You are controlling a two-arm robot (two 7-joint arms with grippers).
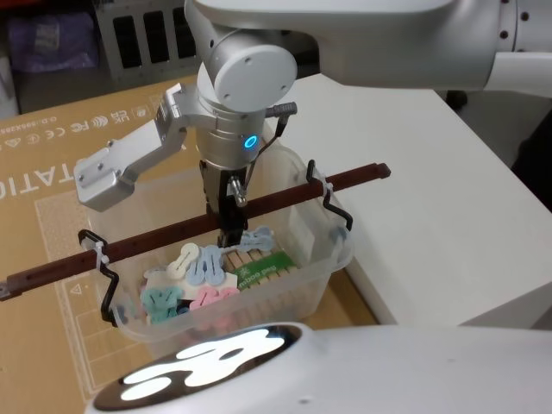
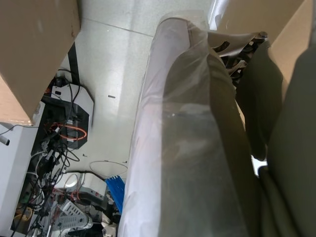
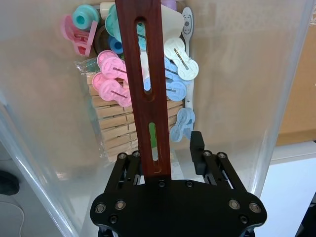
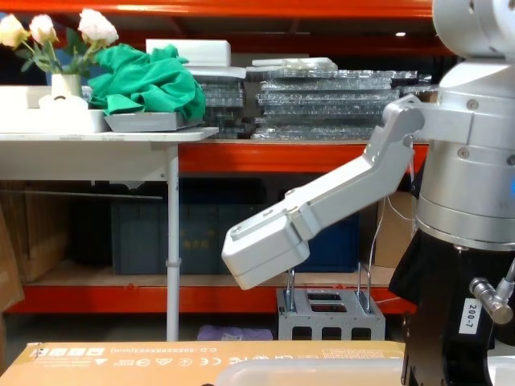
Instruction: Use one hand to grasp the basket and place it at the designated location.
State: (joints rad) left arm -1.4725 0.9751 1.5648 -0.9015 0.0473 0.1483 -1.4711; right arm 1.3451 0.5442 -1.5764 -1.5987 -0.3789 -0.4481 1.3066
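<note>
Reddish-brown handle (image 3: 153,59) | between right gripper (image 3: 168,150) jaws, parted | basket (image 1: 321,274) on cardboard (image 1: 52,147)

Printed marks on the cardboard, and one number tag on the arm

The brown cardboard sheet (image 1: 52,220) carries a row of small white compliance marks along its far edge, "FC" and "UK CA" among them, the code beside them too fine to read. Large white letters "ATIO" are cut off at its left edge. In the chest view a white tag (image 4: 469,316) on the black lower section of the right arm (image 4: 451,338) reads "200-7". A green card (image 1: 263,269) in the basket (image 1: 341,259) bears white print – not legible.
</note>
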